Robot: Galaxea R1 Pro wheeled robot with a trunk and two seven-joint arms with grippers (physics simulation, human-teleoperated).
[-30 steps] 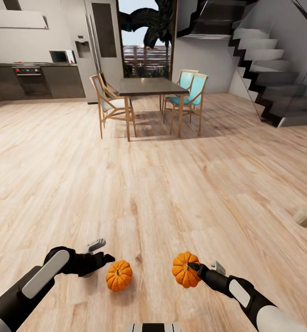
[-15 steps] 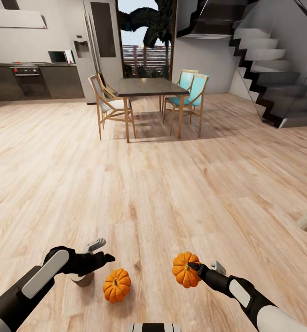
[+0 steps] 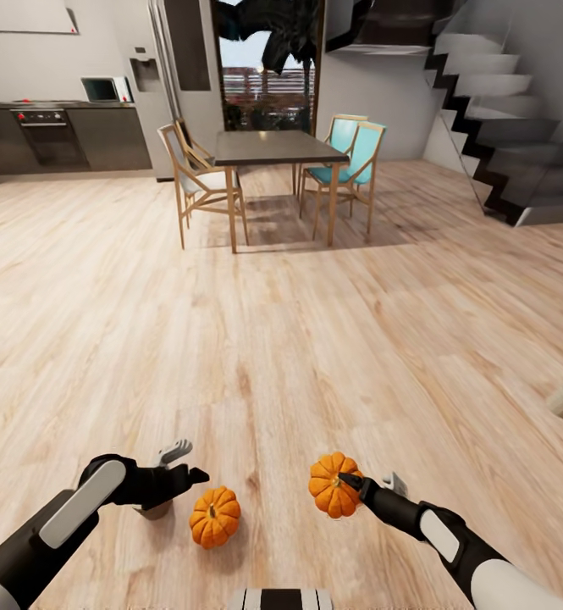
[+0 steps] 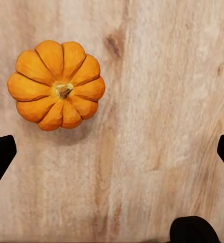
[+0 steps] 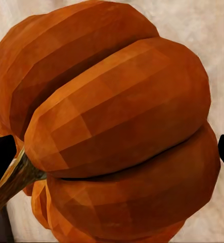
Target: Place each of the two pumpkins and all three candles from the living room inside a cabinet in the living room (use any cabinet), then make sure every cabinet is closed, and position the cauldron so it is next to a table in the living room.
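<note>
Pumpkins, small, orange, ribbed: one (image 3: 214, 516) lies on the wooden floor (image 3: 273, 339) beneath the released left jaws (image 3: 182, 468); the other (image 3: 333, 485), just right of centre, sits grasped in right jaws (image 3: 349, 485), partly hidden.

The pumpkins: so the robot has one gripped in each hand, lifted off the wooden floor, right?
Not quite. Only the right gripper holds a pumpkin; the right wrist view shows it clamped between the fingers. The other pumpkin sits on the wooden floor, and the left wrist view shows it lying free, apart from the open left gripper.
</note>
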